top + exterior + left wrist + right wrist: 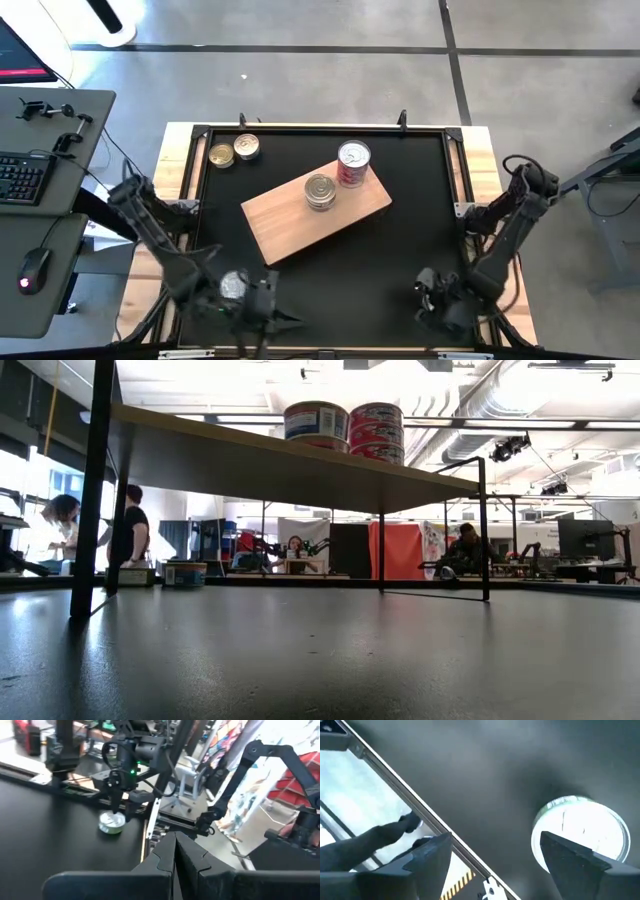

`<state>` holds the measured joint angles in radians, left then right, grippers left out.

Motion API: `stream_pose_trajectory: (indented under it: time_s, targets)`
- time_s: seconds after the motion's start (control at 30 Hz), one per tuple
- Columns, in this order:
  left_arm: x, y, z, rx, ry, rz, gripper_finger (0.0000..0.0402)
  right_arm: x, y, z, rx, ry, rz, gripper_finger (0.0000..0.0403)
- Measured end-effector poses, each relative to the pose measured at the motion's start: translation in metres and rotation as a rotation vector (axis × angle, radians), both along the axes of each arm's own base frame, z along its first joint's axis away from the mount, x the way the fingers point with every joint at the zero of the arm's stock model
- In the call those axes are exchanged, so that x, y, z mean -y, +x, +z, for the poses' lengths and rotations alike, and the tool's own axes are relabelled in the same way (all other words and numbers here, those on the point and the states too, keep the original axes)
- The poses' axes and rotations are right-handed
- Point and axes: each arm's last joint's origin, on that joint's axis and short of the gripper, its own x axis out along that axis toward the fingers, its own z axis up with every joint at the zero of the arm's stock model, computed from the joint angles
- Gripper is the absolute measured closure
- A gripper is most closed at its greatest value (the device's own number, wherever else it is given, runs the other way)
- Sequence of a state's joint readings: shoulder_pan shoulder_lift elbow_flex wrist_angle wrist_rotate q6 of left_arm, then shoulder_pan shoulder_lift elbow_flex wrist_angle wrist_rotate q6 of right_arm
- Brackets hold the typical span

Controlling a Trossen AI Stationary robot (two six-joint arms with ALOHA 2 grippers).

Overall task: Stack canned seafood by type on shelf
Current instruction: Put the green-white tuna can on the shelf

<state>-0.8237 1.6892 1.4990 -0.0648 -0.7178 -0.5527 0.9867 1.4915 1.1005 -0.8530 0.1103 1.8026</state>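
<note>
Two dark jointed arms (150, 225) with black cables; angular black fingers (580, 860), a green light on one gripper (127, 770).

Grey concrete floor (300, 25) surrounds the table, a desk with keyboard (22, 178) and mouse (34, 268) alongside.

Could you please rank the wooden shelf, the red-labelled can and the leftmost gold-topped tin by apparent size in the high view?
1. wooden shelf, by far.
2. red-labelled can.
3. gold-topped tin; slightly smaller-looking, but the can stands nearer the camera, so that is unsure.
</note>
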Motion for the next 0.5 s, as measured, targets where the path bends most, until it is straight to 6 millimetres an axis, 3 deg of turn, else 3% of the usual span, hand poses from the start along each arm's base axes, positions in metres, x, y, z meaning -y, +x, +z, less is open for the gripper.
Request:
stream_pose_trajectory:
  time_s: [0.1,0.27,0.4,0.5]
  targets:
    - [-0.002,0.023,-0.015,0.0,0.001,-0.019,0.0402,-0.006,-0.012,-0.004,0.004,-0.01,-0.013,0.0109]
    - [-0.004,0.052,-0.035,0.016,0.0,-0.031,0.0402,-0.005,-0.027,-0.019,-0.139,0.01,-0.167,0.0109]
    - [-0.003,0.062,-0.041,0.066,-0.01,-0.03,0.0401,-0.003,-0.039,-0.031,-0.21,-0.003,-0.254,0.0115]
    - [-0.004,0.065,-0.043,0.066,-0.008,-0.026,0.0402,0.002,-0.044,-0.036,-0.269,-0.039,-0.283,0.0154]
